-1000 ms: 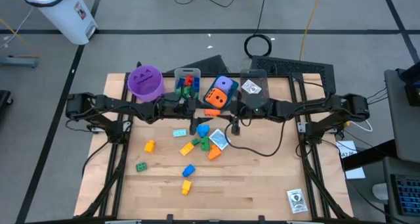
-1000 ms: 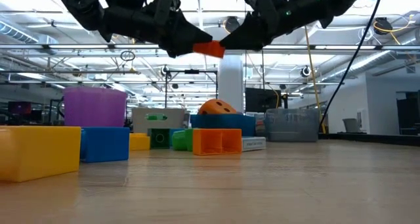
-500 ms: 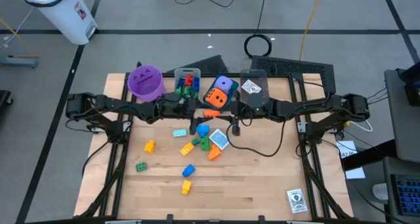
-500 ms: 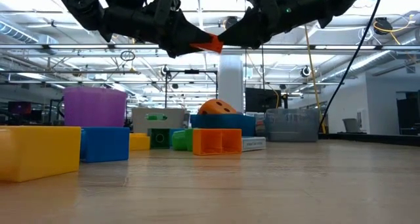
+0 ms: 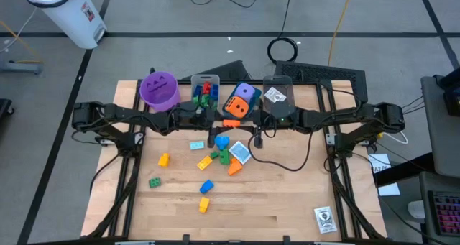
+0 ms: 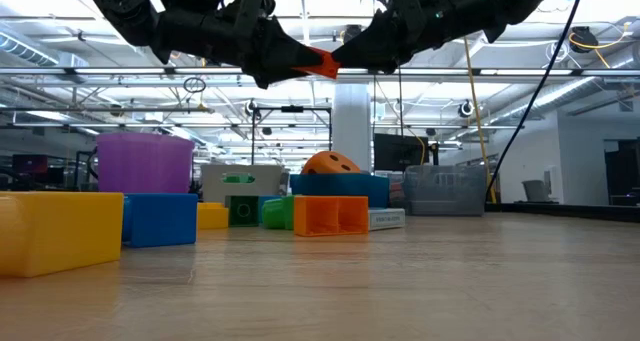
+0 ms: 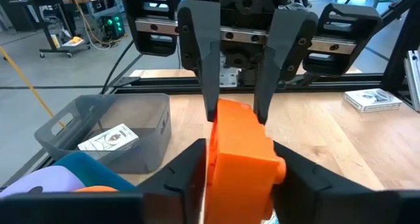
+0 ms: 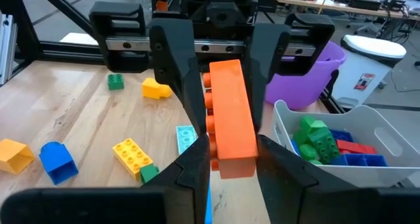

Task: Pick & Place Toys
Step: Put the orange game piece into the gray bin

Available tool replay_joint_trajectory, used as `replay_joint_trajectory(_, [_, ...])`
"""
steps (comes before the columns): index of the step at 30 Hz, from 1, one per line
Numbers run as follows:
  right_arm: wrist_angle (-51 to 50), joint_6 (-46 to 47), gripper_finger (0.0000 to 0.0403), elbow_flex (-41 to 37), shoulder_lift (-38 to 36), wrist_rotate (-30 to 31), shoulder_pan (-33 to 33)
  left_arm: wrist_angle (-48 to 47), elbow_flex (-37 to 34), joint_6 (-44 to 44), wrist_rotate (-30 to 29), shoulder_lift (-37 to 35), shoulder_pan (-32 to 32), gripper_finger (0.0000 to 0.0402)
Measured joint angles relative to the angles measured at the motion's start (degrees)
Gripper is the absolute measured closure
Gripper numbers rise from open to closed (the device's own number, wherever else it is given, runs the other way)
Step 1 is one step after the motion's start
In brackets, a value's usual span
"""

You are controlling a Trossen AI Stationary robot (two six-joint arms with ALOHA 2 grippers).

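orange brick (image 6: 322,64) mid-air, btwn both grippers' jaws, above table (image 5: 287,195)

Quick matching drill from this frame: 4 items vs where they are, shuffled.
Items:
1 orange brick
2 purple cup
3 orange die
4 yellow brick

Places:
A in the blue bin
B far-left corner of the table
C between both claws, in the air
D alone on the near table

Pairs: 1-C, 2-B, 3-A, 4-D

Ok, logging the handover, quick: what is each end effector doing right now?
Left end effector: closing on the orange brick.
Right end effector: closed on the same orange brick.
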Motion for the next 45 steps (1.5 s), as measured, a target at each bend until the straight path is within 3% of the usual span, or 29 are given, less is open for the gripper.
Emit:
replay_joint_trajectory(5, [0.3,0.5,0.0305,0.0,0.0,-0.3,0.0,-0.2,0.0,0.5,2.1,0.0,0.0,0.0289])
replay_joint_trajectory(10, [0.5,0.4,0.0296,0.0,0.0,-0.5,0.0,-0.1,0.0,0.4,2.9,0.0,0.0,0.0287])
replay_joint_trajectory(19, [0.2,-0.3,0.0231,0.1,-1.8,-0.2,-0.1,0.3,0.0,0.0,3.1,0.0,0.0,0.0300])
replay_joint_trajectory(25, [-5.7,-2.9,0.0187,0.0,-7.0,0.0,-0.1,-2.7,0.0,2.8,2.2,-3.4,0.9,0.0299])
replay_joint_trajectory(33, [-12.3,-2.7,0.0165,0.0,-8.7,0.2,-0.1,-15.6,0.0,5.7,-7.5,-9.2,7.4,0.0299])
replay_joint_trajectory(38, [-11.7,-1.0,0.0167,-1.6,-7.8,0.1,-0.1,-21.7,0.0,4.8,-8.0,-8.2,14.2,0.0299])
replay_joint_trajectory(45, [-1.1,1.8,0.0171,-9.0,-7.8,0.2,-0.1,-25.8,0.0,4.5,-7.2,-6.0,22.2,0.0298])
